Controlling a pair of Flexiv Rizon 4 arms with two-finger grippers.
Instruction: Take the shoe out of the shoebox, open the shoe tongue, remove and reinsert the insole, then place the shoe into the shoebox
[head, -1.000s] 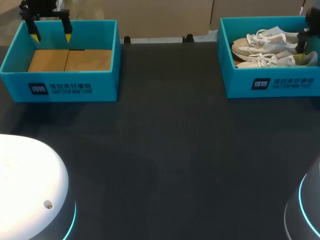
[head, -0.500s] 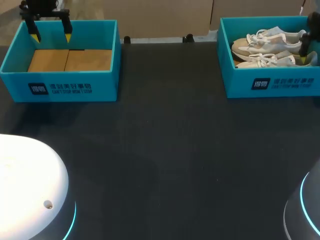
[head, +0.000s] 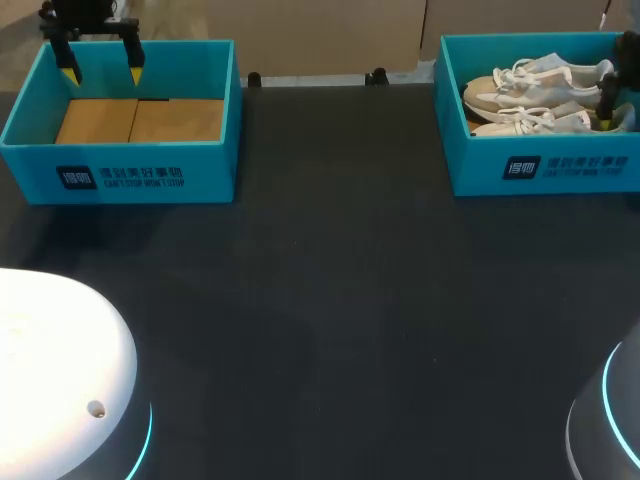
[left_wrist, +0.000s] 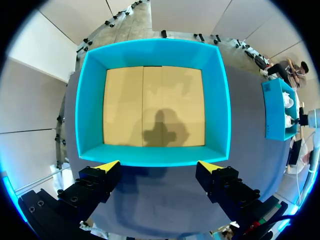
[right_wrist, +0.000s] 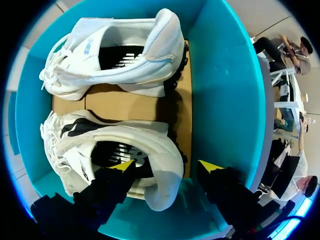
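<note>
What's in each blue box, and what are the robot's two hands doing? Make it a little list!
Left shoebox: empty, cardboard bottom showing
Right shoebox: near sneaker and far sneaker, both white, side by side
Left gripper: open, above the left shoebox
Right gripper: open, down in the right shoebox, straddling the near sneaker's heel

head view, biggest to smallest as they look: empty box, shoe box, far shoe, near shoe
1. empty box and shoe box: look alike; the shoe box is cut by the view's edge, so unranked.
2. far shoe and near shoe: alike, each partly hidden.
</note>
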